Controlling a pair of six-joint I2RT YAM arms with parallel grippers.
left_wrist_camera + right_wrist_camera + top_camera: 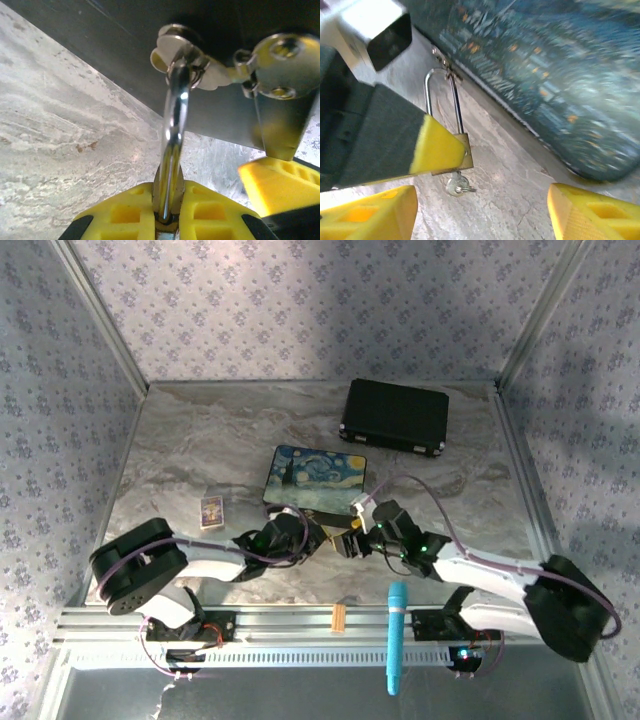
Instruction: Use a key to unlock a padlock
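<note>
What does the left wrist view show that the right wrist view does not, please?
Left wrist: a close look at the hasp ring on the box, and the left gripper shut on the padlock. Right wrist: the key in the padlock's underside, the box's painted lid, and the right gripper open. Both: the shackle through the hasp, above the table.

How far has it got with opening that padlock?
The key already sits in the keyhole of the padlock. The left hand grips the padlock; the right hand is open, off the key. The shackle is hooked through the hasp of the painted box; freeing it is what's left.
</note>
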